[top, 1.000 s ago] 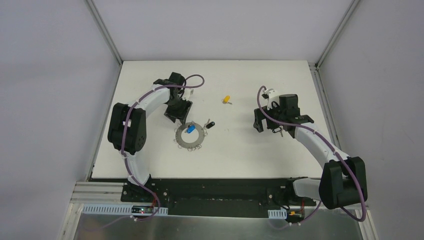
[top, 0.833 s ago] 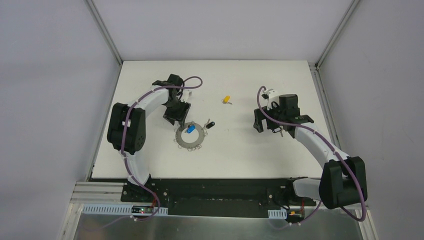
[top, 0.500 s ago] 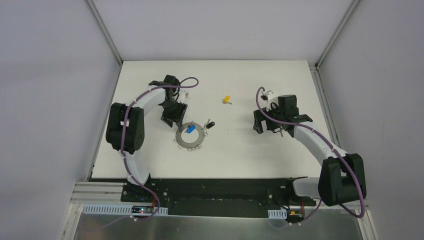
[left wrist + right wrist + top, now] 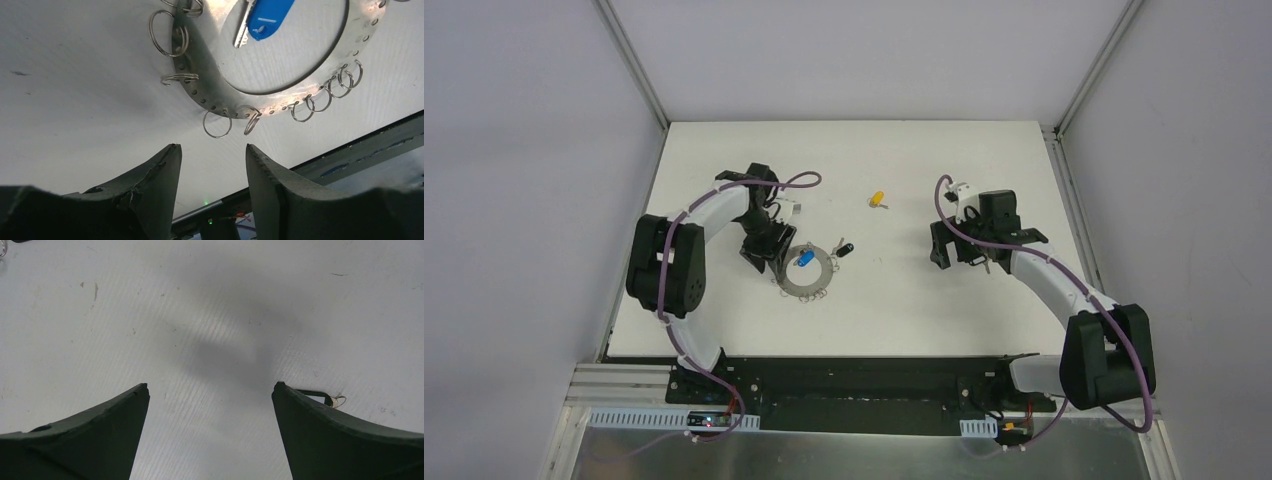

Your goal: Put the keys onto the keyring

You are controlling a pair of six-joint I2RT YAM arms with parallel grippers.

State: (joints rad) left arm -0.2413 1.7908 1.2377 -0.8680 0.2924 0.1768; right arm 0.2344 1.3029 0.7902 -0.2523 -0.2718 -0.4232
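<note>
Fingers (image 4: pixel 150 185) of the left gripper (image 4: pixel 212 150) are seen partly parted with nothing between them, poised just short of the keyring (image 4: pixel 207 87) on the side facing the worktop's left edge, with one of the wire loops (image 4: pixel 217 125) lying straight ahead of the gap. The right gripper (image 4: pixel 210 387) is spread wide and empty over bare surface, nearer the right edge. The keyring is found flat on the worktop (image 4: pixel 904 310), left of the middle; a blue key (image 4: pixel 270 17) lies inside its hole, and whether it is hooked on cannot be told. One black key lies just beside the ring on the side toward the far right corner, and a yellow key (image 4: pixel 877 198) lies well apart, toward the far edge. The step in hand is judged to be the steadying of the ring. It would be best done by a pinch on the flat band between loops, not on a thin loop, since a loop would likely swivel. The closing should be made slowly, so that the ring is not pushed along the surface. Room is ample: open worktop is left between the ring and the right gripper, and the left and near edges are kept well clear of the ring.
</note>
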